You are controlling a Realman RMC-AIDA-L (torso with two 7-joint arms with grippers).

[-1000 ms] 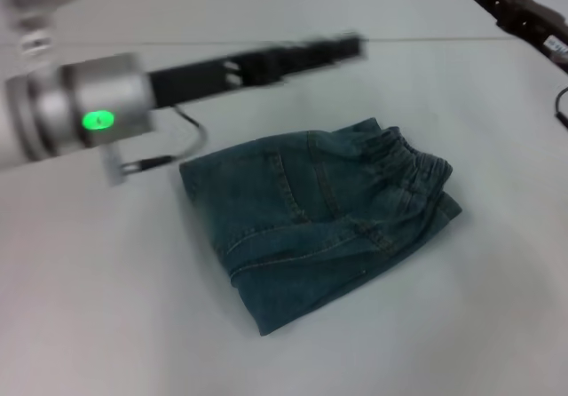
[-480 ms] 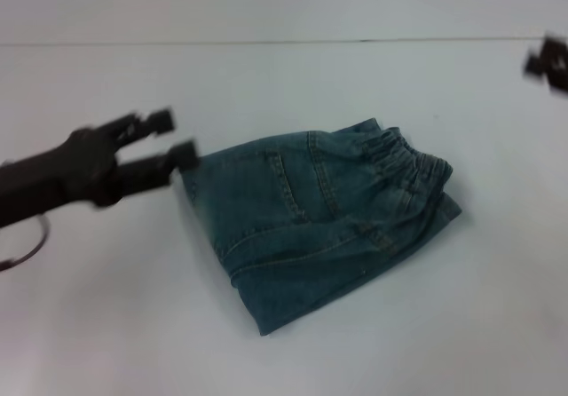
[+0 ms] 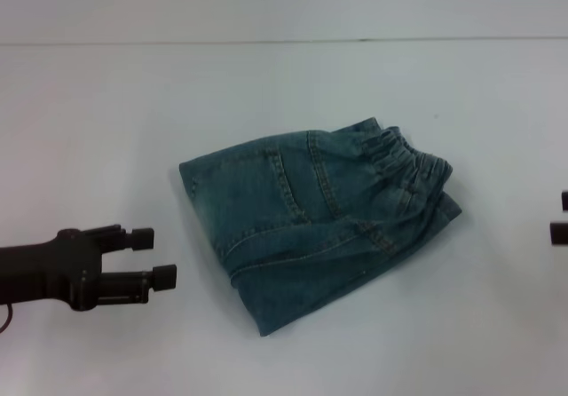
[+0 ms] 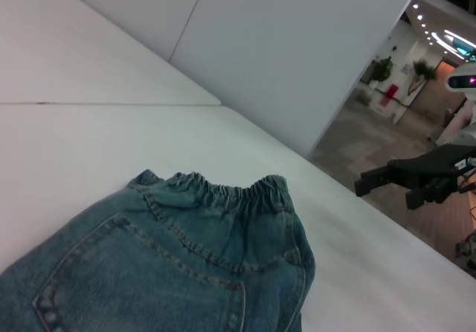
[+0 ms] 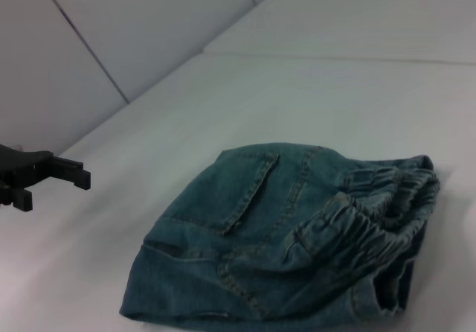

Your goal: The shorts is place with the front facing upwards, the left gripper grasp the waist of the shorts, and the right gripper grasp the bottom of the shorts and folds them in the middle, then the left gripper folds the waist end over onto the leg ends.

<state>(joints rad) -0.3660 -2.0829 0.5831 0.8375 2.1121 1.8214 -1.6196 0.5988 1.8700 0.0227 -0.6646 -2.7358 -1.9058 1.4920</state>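
Blue denim shorts (image 3: 315, 218) lie folded in a compact bundle in the middle of the white table, elastic waist (image 3: 404, 161) on the right side, a back pocket facing up. The shorts (image 4: 171, 265) fill the lower left of the left wrist view and the shorts (image 5: 290, 231) also show in the right wrist view. My left gripper (image 3: 160, 256) hovers low at the left, apart from the shorts, open and holding nothing. My right gripper (image 3: 559, 217) is barely in view at the right edge; farther off it appears as the right gripper (image 4: 383, 179), open.
The white table (image 3: 284, 85) spreads all around the shorts. A grey wall (image 3: 284, 5) runs behind its far edge. A hallway with lights (image 4: 439, 71) shows past the table in the left wrist view.
My left arm has swung from the back of the table down to the front left, away from the shorts. The right gripper dropped from the upper right to the right edge. The shorts stayed put.
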